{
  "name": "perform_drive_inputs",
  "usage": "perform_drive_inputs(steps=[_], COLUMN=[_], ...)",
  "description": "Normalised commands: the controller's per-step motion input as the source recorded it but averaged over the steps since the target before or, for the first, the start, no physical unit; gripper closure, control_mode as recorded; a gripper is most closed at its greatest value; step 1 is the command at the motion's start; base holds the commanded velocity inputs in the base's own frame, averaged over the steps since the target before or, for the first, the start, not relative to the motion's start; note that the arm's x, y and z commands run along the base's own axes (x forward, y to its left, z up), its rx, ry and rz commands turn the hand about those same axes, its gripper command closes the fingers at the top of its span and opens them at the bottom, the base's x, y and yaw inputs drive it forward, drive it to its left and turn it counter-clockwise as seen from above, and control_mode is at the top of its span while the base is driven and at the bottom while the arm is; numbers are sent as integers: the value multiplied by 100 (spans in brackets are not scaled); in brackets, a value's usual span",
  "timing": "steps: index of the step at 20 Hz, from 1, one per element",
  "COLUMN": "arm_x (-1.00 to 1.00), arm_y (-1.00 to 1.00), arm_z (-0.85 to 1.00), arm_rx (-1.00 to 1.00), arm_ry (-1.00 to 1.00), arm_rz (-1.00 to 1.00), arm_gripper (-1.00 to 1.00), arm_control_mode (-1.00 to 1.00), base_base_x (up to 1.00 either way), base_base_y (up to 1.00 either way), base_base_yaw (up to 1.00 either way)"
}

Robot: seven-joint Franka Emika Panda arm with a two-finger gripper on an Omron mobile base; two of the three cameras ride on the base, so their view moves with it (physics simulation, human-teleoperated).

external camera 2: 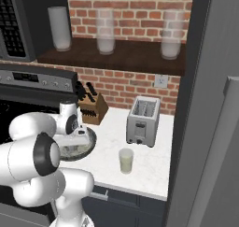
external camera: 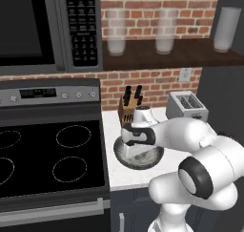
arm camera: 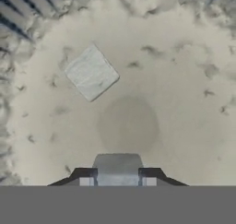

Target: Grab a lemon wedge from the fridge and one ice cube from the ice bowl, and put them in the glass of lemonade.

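The gripper (arm camera: 117, 179) is down inside the ice bowl (external camera: 125, 160), pinched shut on one ice cube (arm camera: 117, 165). One more ice cube (arm camera: 91, 73) lies just beside it in the bowl. One glass of lemonade (external camera 2: 125, 160) stands near the bowl, with one toaster (external camera 2: 143, 120) behind it. Three tall glasses (external camera 2: 106, 32) stand above.

Left base view: from behind-left, looks forward and down over stove (external camera: 47, 154) and counter (external camera: 114, 178). Right base view: from behind-right, same counter, toaster (external camera 2: 142, 121). Both share the ice bowl (external camera: 138, 159). Hand view: very near, facing straight into it.
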Motion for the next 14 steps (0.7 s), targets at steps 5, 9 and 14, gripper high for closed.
perform_drive_inputs(steps=[5, 9, 14], arm_x=[-34, -82, -90], arm_y=[-6, -48, -81], arm_z=[97, 95, 54], arm_rx=[0, 1, 0], arm_ry=[0, -1, -7], arm_rz=[0, -7, -9], arm_gripper=[100, 100, 100], arm_control_mode=[-100, -100, -100], base_base_x=[0, 0, 0], base_base_y=[0, 0, 0], base_base_yaw=[0, 0, 0])
